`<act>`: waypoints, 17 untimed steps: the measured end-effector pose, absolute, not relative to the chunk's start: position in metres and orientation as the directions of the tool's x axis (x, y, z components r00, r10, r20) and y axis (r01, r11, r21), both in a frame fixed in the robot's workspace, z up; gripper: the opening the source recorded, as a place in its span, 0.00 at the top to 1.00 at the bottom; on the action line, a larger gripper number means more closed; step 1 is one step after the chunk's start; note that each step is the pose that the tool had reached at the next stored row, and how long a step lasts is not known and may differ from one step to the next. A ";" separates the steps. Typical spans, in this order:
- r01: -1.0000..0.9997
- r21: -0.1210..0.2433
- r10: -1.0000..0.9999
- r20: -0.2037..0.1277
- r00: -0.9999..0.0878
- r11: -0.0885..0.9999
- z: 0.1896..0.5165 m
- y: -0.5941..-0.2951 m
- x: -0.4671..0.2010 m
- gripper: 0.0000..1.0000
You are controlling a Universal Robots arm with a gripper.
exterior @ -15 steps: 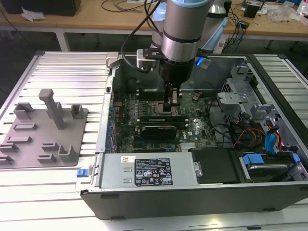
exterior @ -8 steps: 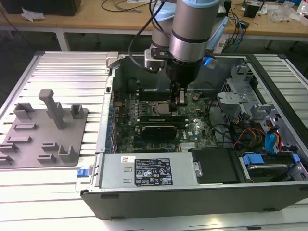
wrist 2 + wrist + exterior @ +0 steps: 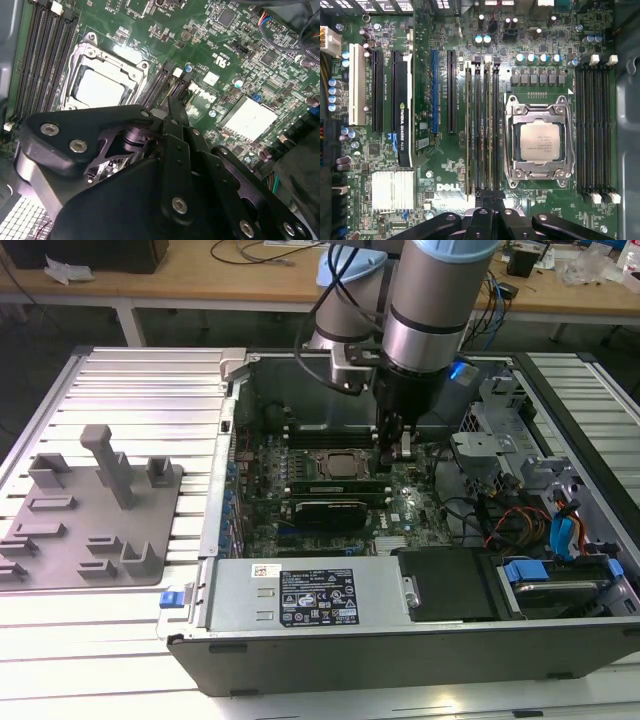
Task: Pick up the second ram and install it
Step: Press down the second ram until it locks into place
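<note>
Second ram point(image 3: 468, 130) stands in the slot bank beside the CPU socket point(image 3: 538, 141), your gripper point(image 3: 492, 196), fingers drawn together, at its end; uneven pressure could leave it tilted, half-seated.

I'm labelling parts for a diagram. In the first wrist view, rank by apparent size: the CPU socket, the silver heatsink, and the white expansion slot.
1. CPU socket, largest.
2. Silver heatsink.
3. White expansion slot, long but narrow, smallest in area.

Glossy green motherboard point(image 3: 445, 170), matt-black fingers point(image 3: 492, 205)
</note>
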State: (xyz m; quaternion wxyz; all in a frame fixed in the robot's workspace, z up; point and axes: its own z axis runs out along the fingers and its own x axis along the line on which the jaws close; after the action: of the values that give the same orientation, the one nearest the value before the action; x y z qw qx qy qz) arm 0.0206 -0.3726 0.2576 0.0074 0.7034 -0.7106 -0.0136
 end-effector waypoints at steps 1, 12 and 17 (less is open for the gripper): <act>-1.000 0.030 -1.000 -0.009 -0.010 0.010 0.256 -0.373 0.021 0.92; -1.000 0.030 -1.000 -0.009 -0.010 0.010 0.240 -0.369 0.021 0.92; -0.999 0.030 -1.000 -0.008 -0.020 0.020 0.234 -0.369 0.023 0.92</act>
State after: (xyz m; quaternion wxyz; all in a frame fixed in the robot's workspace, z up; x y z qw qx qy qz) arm 0.0233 -0.3685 0.2338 0.0075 0.6999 -0.7141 -0.0135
